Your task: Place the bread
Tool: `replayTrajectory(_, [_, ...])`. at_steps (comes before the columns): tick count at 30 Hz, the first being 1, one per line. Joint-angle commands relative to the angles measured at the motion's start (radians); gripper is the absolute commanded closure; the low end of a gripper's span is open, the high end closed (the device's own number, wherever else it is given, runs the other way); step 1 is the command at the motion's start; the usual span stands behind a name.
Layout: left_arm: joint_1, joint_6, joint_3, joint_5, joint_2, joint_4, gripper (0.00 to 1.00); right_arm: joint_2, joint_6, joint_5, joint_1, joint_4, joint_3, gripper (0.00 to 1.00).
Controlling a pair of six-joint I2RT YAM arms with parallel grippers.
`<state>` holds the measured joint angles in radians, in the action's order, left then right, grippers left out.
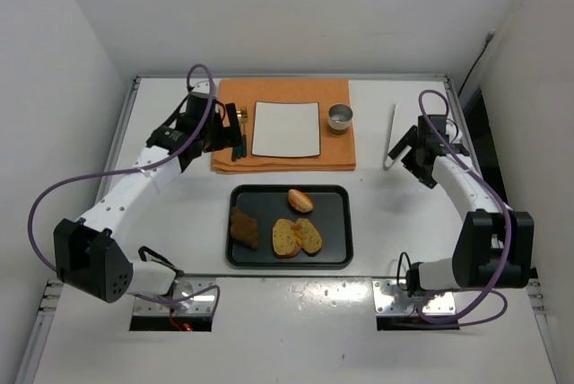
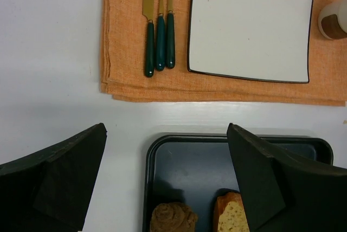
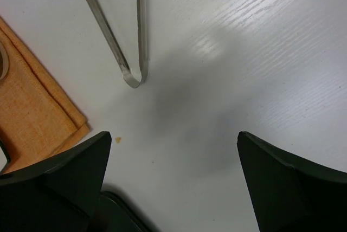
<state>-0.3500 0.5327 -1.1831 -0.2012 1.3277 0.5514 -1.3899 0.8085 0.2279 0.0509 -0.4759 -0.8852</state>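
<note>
The left tool (image 2: 166,129) and right tool (image 3: 174,134) hang released, empty. The bread (image 1: 296,236) lies in the tray (image 1: 336,222); descend squarely, pinch one slice's edges, probably bound for the far plate (image 1: 285,128).

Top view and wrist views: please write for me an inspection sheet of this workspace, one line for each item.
Surface: white table, no spill seen.
Job's things: four bread pieces on black tray; white plate on orange cloth.
Clutter: cutlery left of plate; metal cup on cloth; tongs on table.
Grippers: left gripper open, above cloth by cutlery; right gripper open, near tongs.
Cables: purple cables loop along both arms.
Surroundings: white walls.
</note>
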Motion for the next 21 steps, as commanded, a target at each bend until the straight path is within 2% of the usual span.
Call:
replayTrajectory(1, [-0.009,-0.013,-0.024,0.017,0.007,-0.019,0.01,0.025,0.0,0.027,0.0,0.023,-0.006,0.0])
replayTrajectory(9, [-0.009,-0.013,-0.033,0.039,0.016,-0.008,0.01,0.037,-0.012,0.066,-0.01,0.02,-0.006,0.0])
replayTrajectory(13, [-0.009,-0.013,-0.033,0.039,0.025,-0.008,0.01,0.028,-0.055,0.028,-0.02,0.088,-0.006,0.0])
replayTrajectory(16, [-0.009,-0.013,-0.044,0.039,0.025,0.002,0.01,-0.024,-0.087,0.016,-0.02,0.099,-0.047,0.0])
replayTrajectory(21, [-0.009,-0.013,-0.053,0.039,0.025,0.011,0.01,-0.214,-0.13,0.027,-0.02,0.069,-0.21,0.0])
